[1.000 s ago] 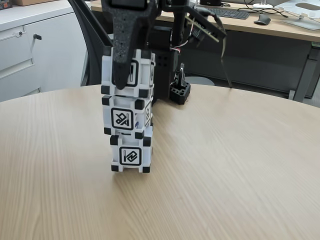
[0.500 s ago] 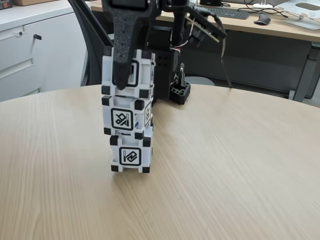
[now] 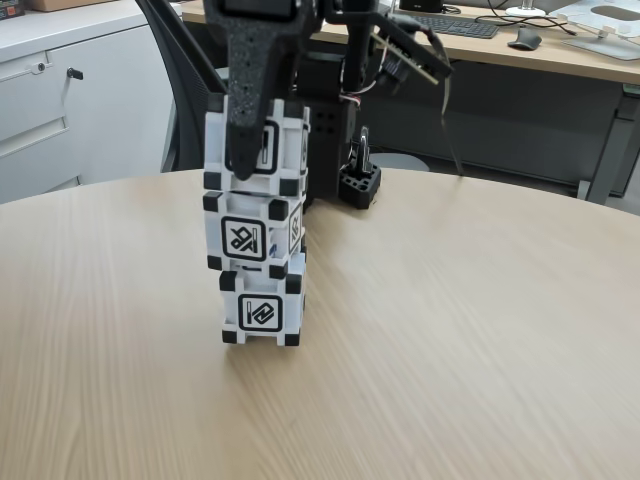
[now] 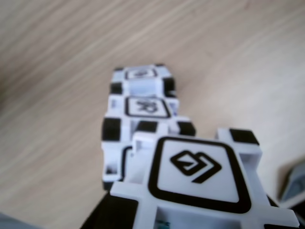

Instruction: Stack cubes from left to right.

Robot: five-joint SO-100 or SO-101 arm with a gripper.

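Three cubes stacked in one column on the round wood-grain table (image 3: pixel 450 330). The bottom cube (image 3: pixel 262 310) is the landmark. The middle cube (image 3: pixel 253 236) sits on it, shifted slightly left in the fixed view; the top cube (image 3: pixel 262 145) rests on the middle one, roughly in line.

The gripper (image 3: pixel 250 150) comes down from above, its black finger laid over the top cube's front face, so the cube lies directly between the jaws, not off to a side. Jaws look clamped on the top cube, though the far finger is hidden.

Judgement: next move is release and a straight lift. The tower's long axis is vertical, so any sideways drag risks toppling it.

Cubes are hard, glossy white plastic with black corner blocks and black-framed glyphs. The wrist view looks down the column onto the top cube (image 4: pixel 195 167).
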